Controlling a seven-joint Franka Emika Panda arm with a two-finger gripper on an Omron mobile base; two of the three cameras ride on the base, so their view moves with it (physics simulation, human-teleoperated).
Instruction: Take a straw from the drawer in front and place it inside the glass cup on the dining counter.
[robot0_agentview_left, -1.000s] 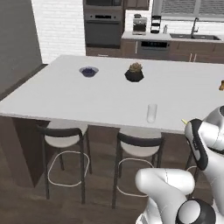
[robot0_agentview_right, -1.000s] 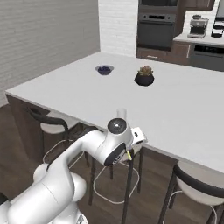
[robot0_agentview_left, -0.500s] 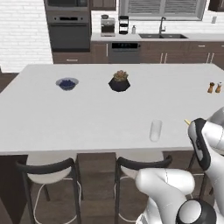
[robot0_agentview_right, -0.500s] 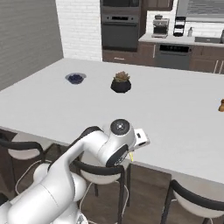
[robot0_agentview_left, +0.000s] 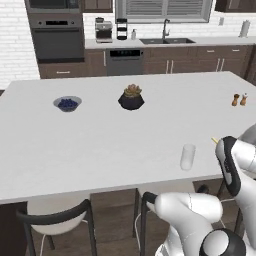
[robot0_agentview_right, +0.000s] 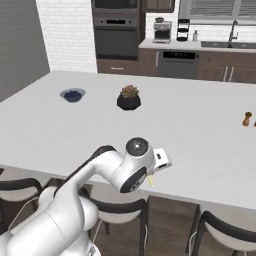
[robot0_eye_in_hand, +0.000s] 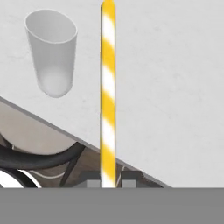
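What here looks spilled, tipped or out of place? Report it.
Nothing stands out. The glass cup stands upright and empty near the dining counter edge. The pincer holds the striped straw straight, beside the cup, not yet in it.

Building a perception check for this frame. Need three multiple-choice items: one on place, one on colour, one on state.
1. Where does the cup stand?
A. near the counter's front edge
B. beside the plant
C. on a stool

2. What colours is the straw?
A. red and white
B. yellow and white
C. plain green

3. What is the gripper doing?
A. open, holding nothing
B. shut on the cup
C. shut on the straw

Key: 1 A, the cup sits just inside the near edge. 2 B, the stripes show in the hand view. 3 C, the straw rises from between the fingertips.
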